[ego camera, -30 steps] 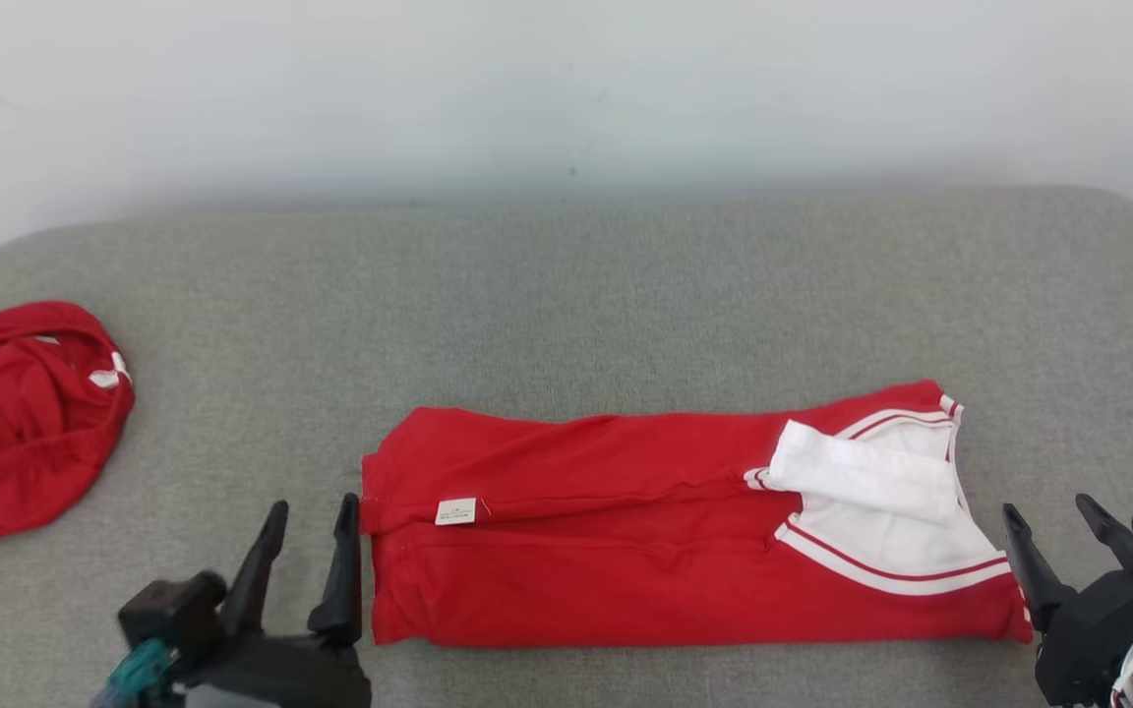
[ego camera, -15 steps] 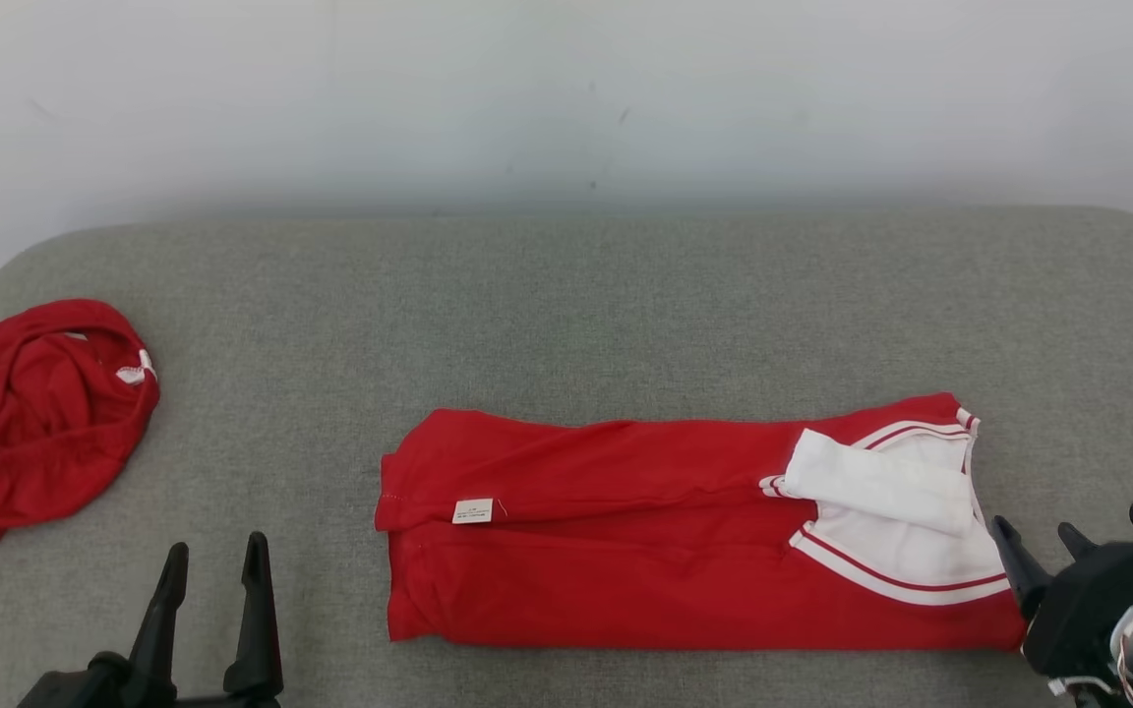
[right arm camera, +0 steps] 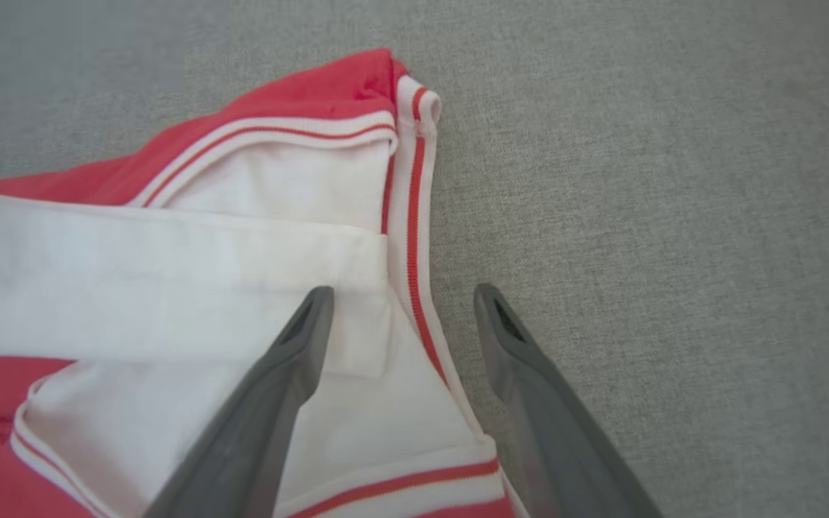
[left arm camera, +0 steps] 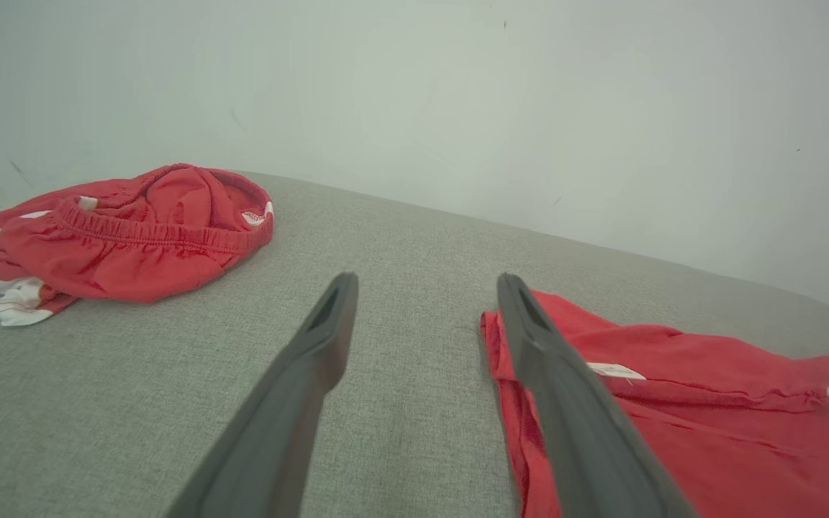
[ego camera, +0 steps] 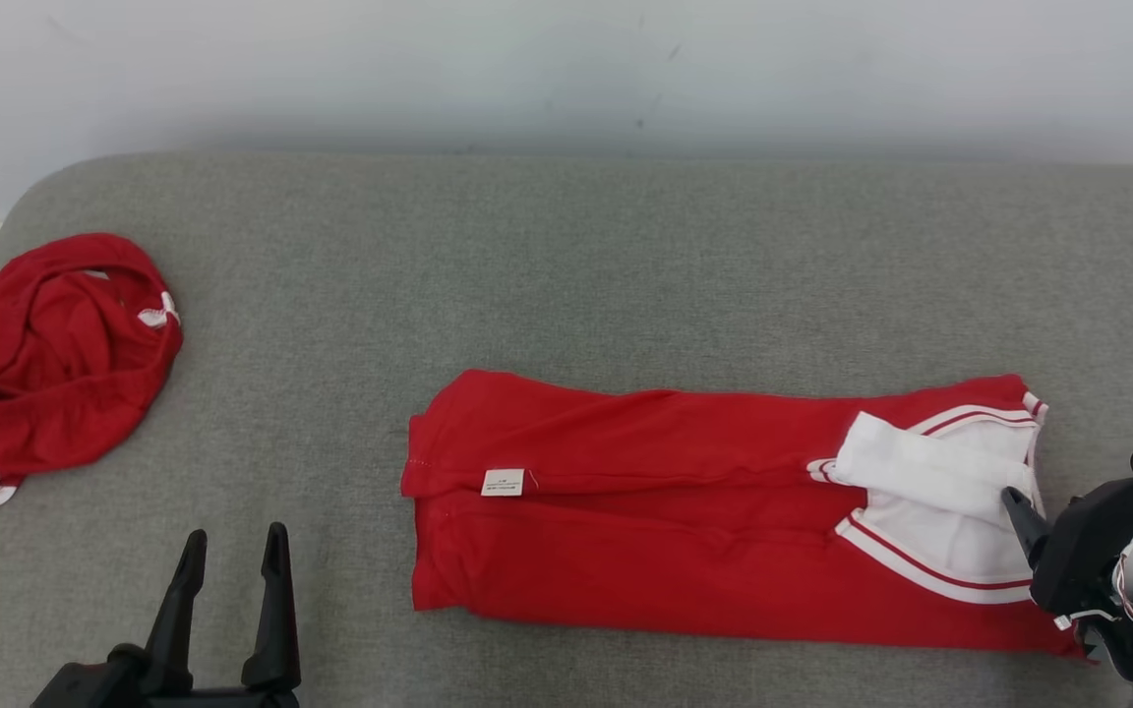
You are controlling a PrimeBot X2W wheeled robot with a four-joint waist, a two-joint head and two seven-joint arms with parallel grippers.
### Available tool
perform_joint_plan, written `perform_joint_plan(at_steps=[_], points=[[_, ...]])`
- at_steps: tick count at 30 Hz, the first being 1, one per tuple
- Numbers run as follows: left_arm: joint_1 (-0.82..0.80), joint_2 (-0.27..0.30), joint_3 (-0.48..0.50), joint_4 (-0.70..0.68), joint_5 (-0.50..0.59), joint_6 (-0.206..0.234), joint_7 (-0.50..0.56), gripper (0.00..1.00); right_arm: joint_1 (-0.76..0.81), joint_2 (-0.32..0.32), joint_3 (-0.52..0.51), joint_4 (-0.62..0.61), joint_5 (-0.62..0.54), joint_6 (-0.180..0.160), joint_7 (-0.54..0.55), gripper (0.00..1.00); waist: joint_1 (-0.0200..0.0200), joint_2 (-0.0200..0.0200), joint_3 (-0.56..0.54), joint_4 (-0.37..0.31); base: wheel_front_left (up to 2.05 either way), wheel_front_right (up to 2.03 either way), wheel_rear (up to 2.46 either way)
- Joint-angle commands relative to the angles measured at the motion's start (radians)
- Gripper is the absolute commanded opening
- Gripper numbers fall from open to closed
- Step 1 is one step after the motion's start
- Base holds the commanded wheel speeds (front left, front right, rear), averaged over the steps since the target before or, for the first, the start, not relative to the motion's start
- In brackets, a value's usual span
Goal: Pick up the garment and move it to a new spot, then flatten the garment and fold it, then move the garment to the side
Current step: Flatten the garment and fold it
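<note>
My left tool (ego camera: 236, 536) spread, lower left, apart from folded shirt (ego camera: 685, 531); my right tool (right arm camera: 401, 291) spread astride its white edge (right arm camera: 414, 237), lower right.

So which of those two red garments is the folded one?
The long flat garment with the white-trimmed end, lying to the right. The other garment, at the far left, is a crumpled heap.

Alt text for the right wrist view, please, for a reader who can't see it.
The right gripper, open, hangs over one end of the folded red garment, its two dark fingers straddling the white, red-striped edge. One finger is over white cloth, the other over the bare grey cushion.
</note>
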Motion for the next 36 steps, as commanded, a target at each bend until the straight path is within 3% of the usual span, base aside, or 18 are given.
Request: perform_joint_plan(at_steps=[1, 12, 13, 14, 15, 16, 17, 18, 25, 36], points=[[-0.012, -0.001, -0.003, 0.002, -0.003, -0.001, 0.000, 1.00, -0.011, -0.004, 0.000, 0.019, -0.008, 0.000, -0.005, 1.00, -0.0001, 0.0000, 0.019, 0.019, 0.00, 0.00, 0.00], [-0.024, -0.001, -0.018, 0.053, -0.003, 0.003, 0.000, 1.00, -0.035, 0.043, 0.030, 0.164, 0.007, 0.002, 0.025, 1.00, -0.0001, 0.0000, 0.029, 0.036, 0.00, 0.00, 0.00], [-0.028, -0.001, -0.017, 0.058, 0.000, 0.003, 0.000, 1.00, -0.036, 0.047, 0.040, 0.170, 0.014, 0.003, 0.031, 0.87, -0.0001, 0.0000, 0.028, 0.034, 0.00, 0.00, 0.00], [-0.029, -0.001, -0.017, 0.063, 0.005, 0.003, 0.000, 1.00, -0.039, 0.052, 0.050, 0.175, 0.021, 0.003, 0.038, 0.55, -0.0001, 0.0000, 0.027, 0.032, 0.00, 0.00, 0.00], [-0.031, -0.001, -0.017, 0.067, 0.008, 0.003, 0.000, 1.00, -0.042, 0.057, 0.061, 0.178, 0.032, 0.003, 0.042, 0.45, -0.0001, 0.0000, 0.027, 0.030, 0.00, 0.00, 0.00], [-0.031, -0.001, -0.017, 0.067, 0.008, 0.003, 0.000, 1.00, -0.042, 0.057, 0.061, 0.178, 0.032, 0.003, 0.042, 0.45, -0.0001, 0.0000, 0.027, 0.030, 0.00, 0.00, 0.00], [-0.033, -0.001, -0.018, 0.070, 0.010, 0.003, 0.000, 1.00, -0.043, 0.058, 0.069, 0.178, 0.041, 0.004, 0.045, 0.11, -0.0001, 0.0000, 0.027, 0.027, 0.00, 0.00, 0.00], [-0.037, -0.001, -0.019, 0.073, 0.012, 0.002, 0.000, 1.00, -0.047, 0.053, 0.078, 0.178, 0.044, 0.004, 0.045, 0.00, -0.0001, 0.0000, 0.027, 0.025, 0.00, 0.00, 0.00], [-0.081, -0.001, -0.016, 0.089, 0.028, -0.003, 0.000, 1.00, -0.103, -0.025, 0.079, 0.185, 0.021, -0.002, -0.013, 0.00, -0.0001, 0.0000, 0.031, 0.010, 0.00, 0.00, 0.00], [-0.120, -0.001, -0.006, 0.101, 0.044, -0.007, -0.001, 1.00, -0.152, -0.136, -0.052, 0.207, -0.110, -0.001, -0.069, 0.00, -0.0001, 0.0000, 0.005, -0.020, 0.00, 0.00, 0.00]])
